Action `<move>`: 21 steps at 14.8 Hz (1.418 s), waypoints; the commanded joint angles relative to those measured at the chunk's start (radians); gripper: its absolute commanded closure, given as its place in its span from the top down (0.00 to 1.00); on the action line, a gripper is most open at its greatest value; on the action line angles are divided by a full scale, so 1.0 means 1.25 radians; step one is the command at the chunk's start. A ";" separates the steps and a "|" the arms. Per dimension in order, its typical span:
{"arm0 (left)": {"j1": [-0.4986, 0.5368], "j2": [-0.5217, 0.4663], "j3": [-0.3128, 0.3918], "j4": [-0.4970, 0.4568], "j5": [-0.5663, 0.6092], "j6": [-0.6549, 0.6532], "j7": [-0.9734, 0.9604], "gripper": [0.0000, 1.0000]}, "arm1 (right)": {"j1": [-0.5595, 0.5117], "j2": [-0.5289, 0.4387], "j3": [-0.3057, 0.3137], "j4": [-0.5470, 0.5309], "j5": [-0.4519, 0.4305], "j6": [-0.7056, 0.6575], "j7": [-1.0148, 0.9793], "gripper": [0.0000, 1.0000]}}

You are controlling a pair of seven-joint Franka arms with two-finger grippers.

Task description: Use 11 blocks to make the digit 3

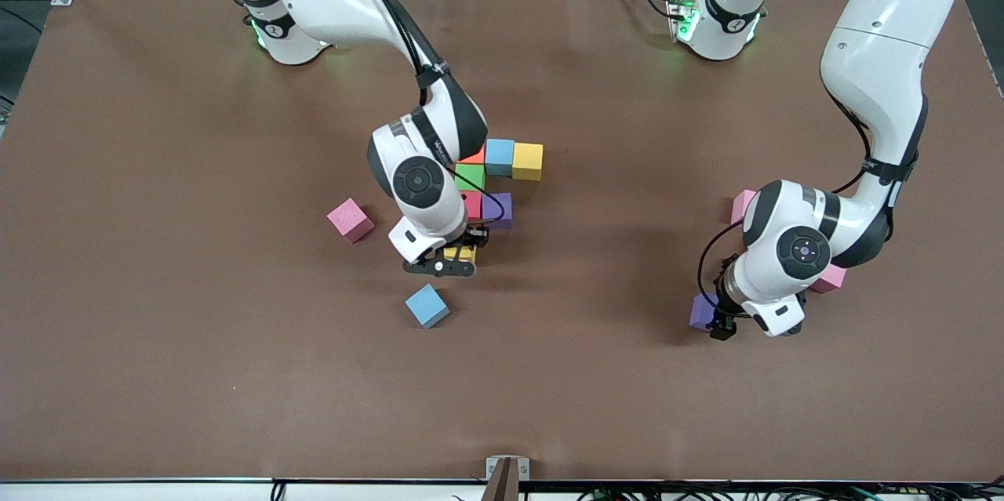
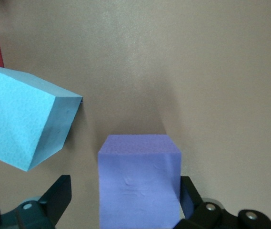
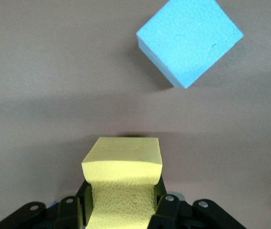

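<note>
Yellow block (image 3: 124,191) half-hidden in right gripper (image 1: 441,264)

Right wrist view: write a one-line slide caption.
Right gripper shut on a yellow cube above the brown table, a blue cube lying loose ahead.

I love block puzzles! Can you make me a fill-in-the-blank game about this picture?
1. The right gripper is shut on a ____ block.
2. The left gripper's open fingers sit around a ____ block.
3. The loose blue block lies ____ the front camera than the purple block in the figure.

Answers: yellow; purple; nearer to
</note>
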 commanded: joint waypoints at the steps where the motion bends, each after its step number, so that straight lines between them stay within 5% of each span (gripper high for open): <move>1: 0.004 0.027 -0.004 0.034 0.014 -0.004 0.011 0.93 | 0.007 -0.051 0.011 -0.105 -0.008 0.064 -0.020 0.00; 8: 0.003 0.039 -0.006 0.046 0.015 0.003 0.011 0.35 | 0.023 -0.049 0.015 -0.107 -0.006 0.066 -0.015 0.00; 21: -0.217 -0.011 -0.022 0.004 0.014 -0.070 -0.434 0.34 | 0.040 -0.049 0.014 -0.108 0.026 0.066 -0.008 0.00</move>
